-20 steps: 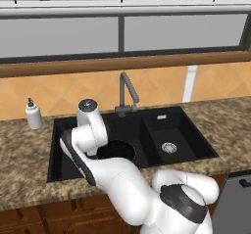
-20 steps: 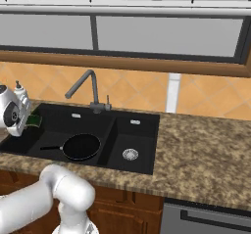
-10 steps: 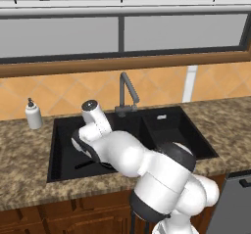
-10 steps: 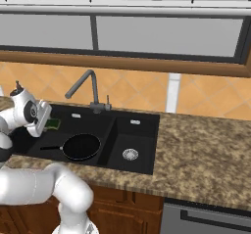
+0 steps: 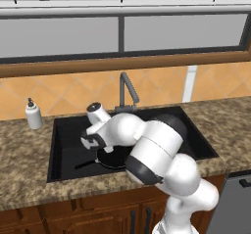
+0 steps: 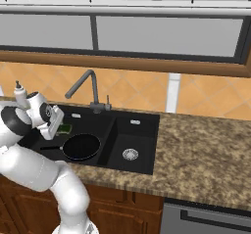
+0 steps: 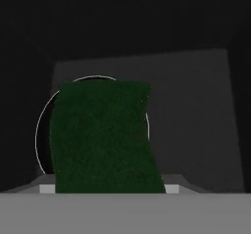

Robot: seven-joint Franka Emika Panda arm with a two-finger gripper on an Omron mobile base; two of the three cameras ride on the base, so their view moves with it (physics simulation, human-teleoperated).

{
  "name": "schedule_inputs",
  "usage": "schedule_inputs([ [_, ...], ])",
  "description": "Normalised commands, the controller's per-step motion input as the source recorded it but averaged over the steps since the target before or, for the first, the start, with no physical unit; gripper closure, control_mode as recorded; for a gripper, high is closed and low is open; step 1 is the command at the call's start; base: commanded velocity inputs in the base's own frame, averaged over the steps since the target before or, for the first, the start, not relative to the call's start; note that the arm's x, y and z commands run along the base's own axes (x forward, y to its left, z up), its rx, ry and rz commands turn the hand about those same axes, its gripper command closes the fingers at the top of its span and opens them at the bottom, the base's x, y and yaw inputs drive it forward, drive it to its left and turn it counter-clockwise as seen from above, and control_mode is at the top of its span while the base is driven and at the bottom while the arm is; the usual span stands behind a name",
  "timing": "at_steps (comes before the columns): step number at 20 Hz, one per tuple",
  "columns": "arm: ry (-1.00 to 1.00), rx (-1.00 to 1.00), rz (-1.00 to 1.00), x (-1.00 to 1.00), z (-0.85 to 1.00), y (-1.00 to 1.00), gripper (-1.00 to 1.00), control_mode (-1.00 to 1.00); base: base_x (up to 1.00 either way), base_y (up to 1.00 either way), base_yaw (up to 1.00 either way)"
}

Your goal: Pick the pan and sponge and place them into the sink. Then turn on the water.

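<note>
From the left base view, my arm has swung over the black double-basin sink (image 5: 63, 150), hiding less of the round black frying pan (image 5: 110, 159) than a second ago. In the right base view, my gripper (image 6: 55, 125) has advanced beside the small green sponge (image 6: 63, 128). In the hand view, jaws grip the sponge (image 7: 103, 140).

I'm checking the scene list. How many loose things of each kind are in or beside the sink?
Pan: 1
Sponge: 1
Soap bottle: 1
Total: 3
</note>
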Motion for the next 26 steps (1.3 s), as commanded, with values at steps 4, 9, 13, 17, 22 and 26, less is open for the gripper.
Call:
schedule_inputs([
  [4, 0.00, 0.00, -0.03, 0.00, -0.71, -0.31, 1.00, -1.00, 0.00, 0.00, 0.00],
  [9, 0.00, 0.00, -0.01, 0.00, -0.63, -0.24, 1.00, -1.00, 0.00, 0.00, 0.00],
  [13, 0.00, -0.06, -0.02, 0.03, -0.44, 0.03, 1.00, -1.00, 0.00, 0.00, 0.00],
  [17, 0.07, -0.14, -0.02, 0.33, -0.42, 0.22, 1.00, -1.00, 0.00, 0.00, 0.00],
  [22, 0.26, -0.11, 0.00, 0.56, -0.31, 0.22, 1.00, -1.00, 0.00, 0.00, 0.00],
  [26, 0.45, -0.02, 0.00, 0.60, -0.21, 0.09, 1.00, -1.00, 0.00, 0.00, 0.00],
])
